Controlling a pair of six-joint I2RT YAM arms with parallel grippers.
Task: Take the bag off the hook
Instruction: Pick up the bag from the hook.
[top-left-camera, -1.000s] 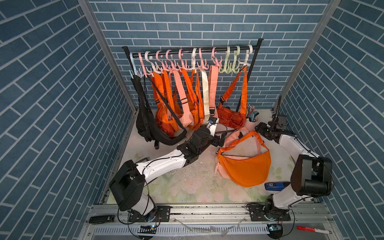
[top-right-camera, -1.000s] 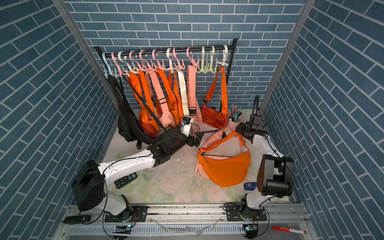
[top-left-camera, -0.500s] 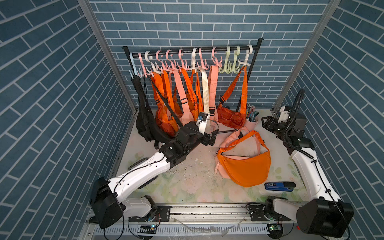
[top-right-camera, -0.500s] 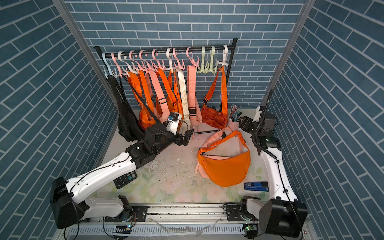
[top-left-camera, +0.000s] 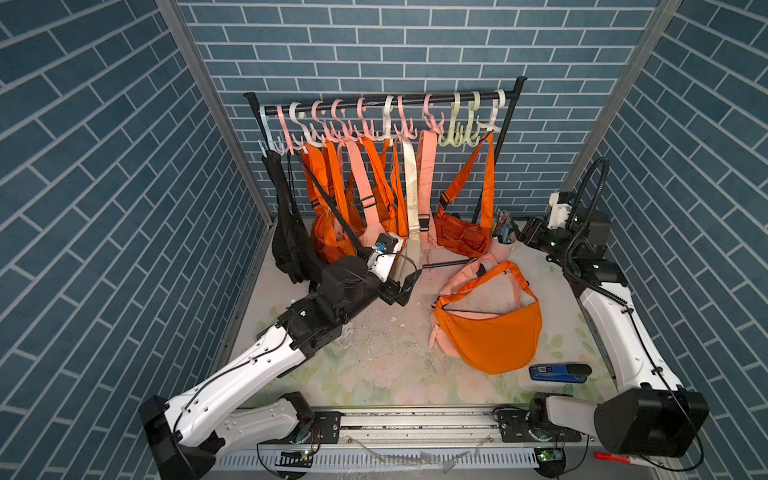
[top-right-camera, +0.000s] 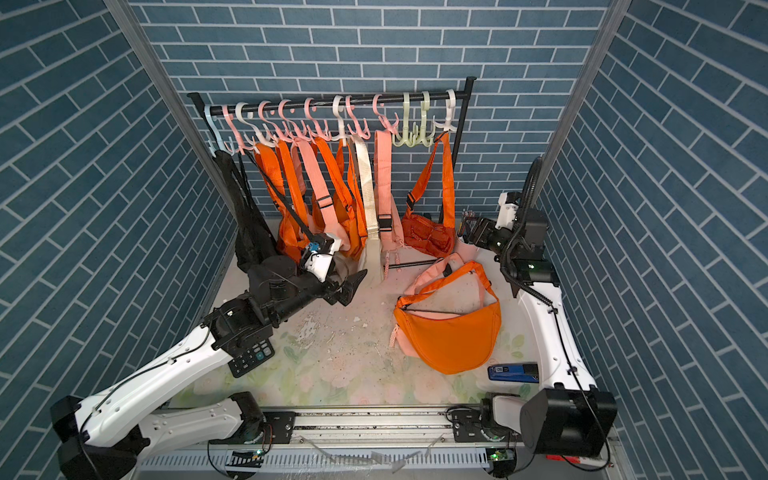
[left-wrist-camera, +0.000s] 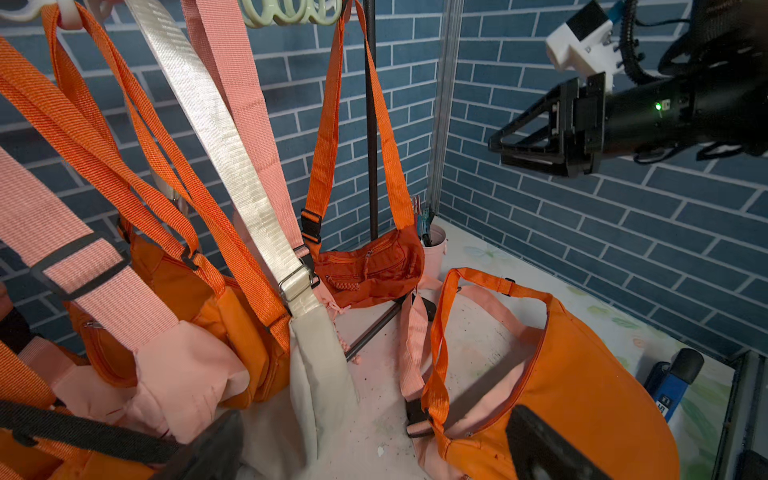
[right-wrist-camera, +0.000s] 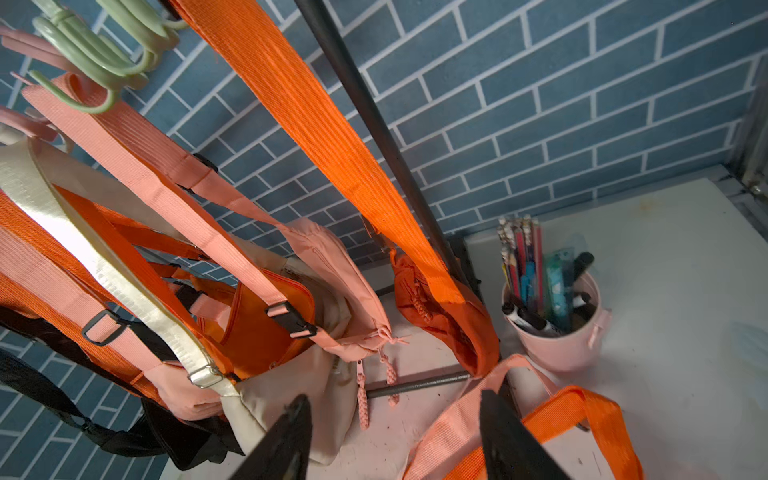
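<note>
A black rack rail (top-left-camera: 374, 107) carries several plastic hooks. Orange, pink, cream and black bags hang from them by their straps. A small dark-orange bag (top-left-camera: 461, 239) (right-wrist-camera: 449, 320) hangs from the white end hook (top-left-camera: 494, 120). An orange crescent bag (top-left-camera: 490, 332) lies on the table on top of a pink one. My left gripper (top-left-camera: 405, 289) (left-wrist-camera: 374, 449) is open and empty, raised beside the cream bag (left-wrist-camera: 320, 374). My right gripper (top-left-camera: 525, 235) (right-wrist-camera: 395, 436) is open and empty at the back right, pointing toward the small orange bag.
A pink pen cup (top-left-camera: 503, 245) stands next to the rack's right leg. A blue stapler (top-left-camera: 559, 372) lies front right, and a calculator (top-right-camera: 251, 357) sits under my left arm. The rack's floor bar (right-wrist-camera: 415, 384) crosses behind the bags. Brick walls close in three sides.
Both arms have risen. My left gripper has drawn back to the left, away from the orange bag on the table. My right gripper has risen a lot.
</note>
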